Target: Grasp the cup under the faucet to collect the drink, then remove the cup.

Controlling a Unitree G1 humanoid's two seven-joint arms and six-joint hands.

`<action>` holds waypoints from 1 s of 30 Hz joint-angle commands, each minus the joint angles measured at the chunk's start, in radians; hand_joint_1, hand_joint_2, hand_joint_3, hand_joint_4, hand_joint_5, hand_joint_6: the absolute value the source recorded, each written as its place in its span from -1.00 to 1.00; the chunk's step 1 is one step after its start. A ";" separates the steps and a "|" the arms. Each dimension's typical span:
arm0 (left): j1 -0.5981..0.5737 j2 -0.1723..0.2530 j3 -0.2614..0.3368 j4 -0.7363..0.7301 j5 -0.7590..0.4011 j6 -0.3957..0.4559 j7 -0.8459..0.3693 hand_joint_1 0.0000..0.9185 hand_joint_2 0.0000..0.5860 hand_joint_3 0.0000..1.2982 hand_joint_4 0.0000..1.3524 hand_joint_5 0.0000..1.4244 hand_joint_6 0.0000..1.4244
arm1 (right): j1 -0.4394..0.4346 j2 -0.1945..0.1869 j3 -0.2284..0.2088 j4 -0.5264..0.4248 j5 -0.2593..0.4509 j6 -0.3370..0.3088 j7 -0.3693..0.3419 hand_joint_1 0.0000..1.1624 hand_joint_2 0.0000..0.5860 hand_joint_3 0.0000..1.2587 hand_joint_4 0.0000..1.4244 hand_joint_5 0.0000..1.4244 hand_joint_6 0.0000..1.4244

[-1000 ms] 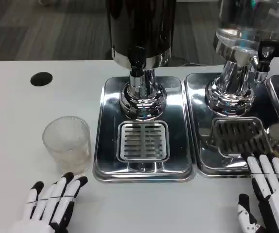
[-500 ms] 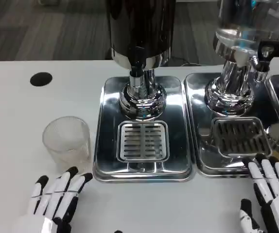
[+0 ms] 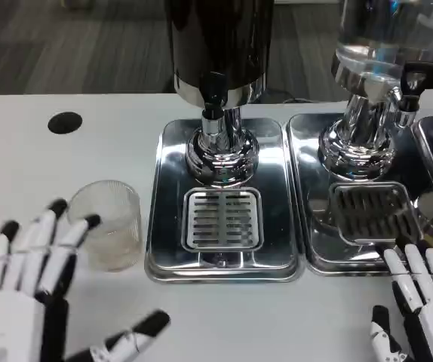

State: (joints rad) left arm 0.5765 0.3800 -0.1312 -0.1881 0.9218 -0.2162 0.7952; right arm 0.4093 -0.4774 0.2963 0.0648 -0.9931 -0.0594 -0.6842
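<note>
Cup [image 3: 109, 224]: clear ribbed plastic, slightly frosted. Drip trays [image 3: 167, 200]: polished metal, mirror-glossy, with slotted grates [image 3: 222, 219]. Dispenser bases [image 3: 221, 154]: shiny chrome. Right dispenser tank [image 3: 386, 34]: transparent, glossy. Worktop [image 3: 66, 162]: smooth matt white. Hands [image 3: 32, 302]: smooth white and black plastic.

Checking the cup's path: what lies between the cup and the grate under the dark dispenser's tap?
In the head view, a narrow strip of table, the raised steel rim of the drip tray and a band of its flat surface separate the cup from the grate.

A clear ribbed cup [image 3: 109, 225], shiny chrome tray [image 3: 164, 226], white table [image 3: 66, 158] with black hole [image 3: 64, 122].
</note>
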 commanded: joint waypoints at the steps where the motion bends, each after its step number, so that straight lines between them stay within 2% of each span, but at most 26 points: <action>1: -0.091 0.016 0.080 -0.035 -0.044 0.083 -0.152 -1.00 -0.86 -0.63 -1.00 -0.82 -0.94 | -0.001 0.001 0.005 -0.009 0.002 -0.005 0.012 -0.92 0.80 -0.89 -1.00 -1.00 -1.00; 4: -0.155 0.024 0.118 -0.028 -0.058 0.126 -0.230 -1.00 -0.87 -0.63 -1.00 -0.82 -0.93 | 0.007 0.002 0.002 -0.012 0.007 -0.008 0.008 -0.92 0.80 -0.89 -1.00 -1.00 -1.00; 8: -0.199 0.014 0.136 -0.008 -0.061 0.166 -0.274 -1.00 -0.92 -0.64 -1.00 -0.82 -0.95 | 0.019 0.001 -0.003 -0.017 0.012 -0.011 0.003 -0.92 0.80 -0.88 -1.00 -1.00 -1.00; 13: -0.304 -0.006 0.104 0.077 -0.061 0.246 -0.358 -1.00 -0.95 -0.73 -1.00 -0.83 -0.94 | 0.032 0.003 -0.003 -0.015 0.020 -0.015 -0.001 -0.93 0.80 -0.87 -1.00 -1.00 -1.00; 18: -0.376 -0.014 0.097 0.152 -0.107 0.278 -0.414 -1.00 -0.95 -0.88 -1.00 -0.83 -0.91 | 0.041 0.009 -0.002 -0.025 0.020 -0.015 0.004 -0.93 0.80 -0.86 -1.00 -1.00 -1.00; 21: -0.406 -0.015 0.094 0.198 -0.132 0.275 -0.420 -1.00 -0.96 -1.00 -1.00 -0.85 -0.91 | 0.043 0.012 -0.002 -0.024 0.022 -0.015 0.007 -0.93 0.80 -0.86 -1.00 -1.00 -1.00; 27: -0.431 -0.039 0.074 0.315 -0.185 0.183 -0.318 -1.00 -0.95 -1.00 -1.00 -0.85 -0.90 | 0.040 0.015 0.000 -0.013 0.030 -0.017 0.013 -0.92 0.79 -0.84 -1.00 -1.00 -1.00; 30: -0.435 -0.056 0.057 0.356 -0.188 0.166 -0.293 -1.00 -0.95 -1.00 -1.00 -0.85 -0.90 | 0.037 0.016 0.001 -0.010 0.034 -0.017 0.016 -0.91 0.79 -0.84 -1.00 -1.00 -1.00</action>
State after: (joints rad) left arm 0.1472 0.3356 -0.0624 0.1356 0.7487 -0.0352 0.4726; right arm 0.4448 -0.4667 0.2970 0.0499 -0.9668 -0.0727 -0.6785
